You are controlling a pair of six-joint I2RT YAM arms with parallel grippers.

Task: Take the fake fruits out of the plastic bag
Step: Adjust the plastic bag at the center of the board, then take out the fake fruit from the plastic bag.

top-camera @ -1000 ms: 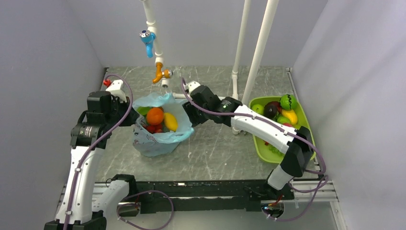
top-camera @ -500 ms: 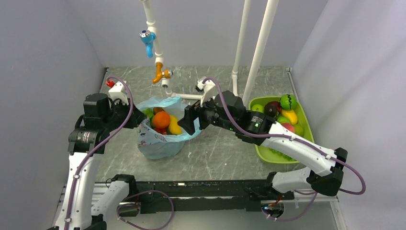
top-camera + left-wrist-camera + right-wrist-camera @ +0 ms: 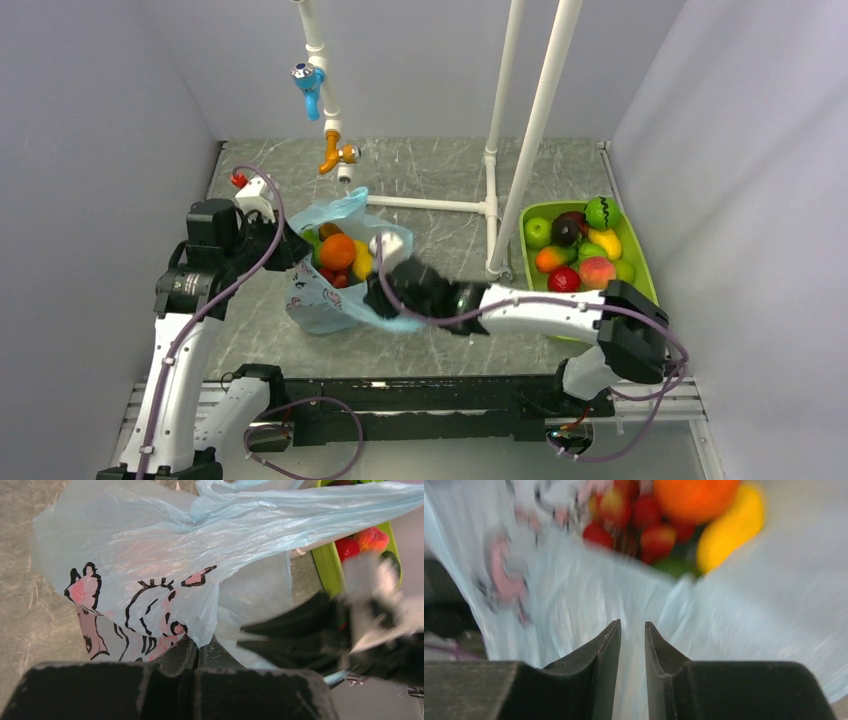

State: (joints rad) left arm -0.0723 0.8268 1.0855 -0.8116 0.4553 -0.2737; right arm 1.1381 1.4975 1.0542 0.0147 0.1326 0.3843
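The light-blue plastic bag (image 3: 322,295) with its pink-and-dark print stands open at the table's centre-left. It holds an orange (image 3: 338,250), a yellow fruit (image 3: 362,262) and small red fruits. My left gripper (image 3: 292,250) is shut on the bag's left rim; the left wrist view shows its jaws (image 3: 202,642) pinching the printed film (image 3: 150,580). My right gripper (image 3: 392,288) is at the bag's near right side, over a stretch of film. In the blurred right wrist view its jaws (image 3: 631,624) stand a narrow gap apart, pointing at the bag (image 3: 574,605), the orange (image 3: 694,495) and the yellow fruit (image 3: 729,527).
A green tray (image 3: 645,275) with several fruits sits at the right; its rim shows in the left wrist view (image 3: 327,565). White pipes (image 3: 500,190) stand between the bag and the tray. A blue and orange tap (image 3: 312,85) hangs above the back.
My right arm has swung from the bag's right side toward the front, to its near right side and dropped lower. The bag's right side is drawn toward the front. My left gripper keeps its hold.
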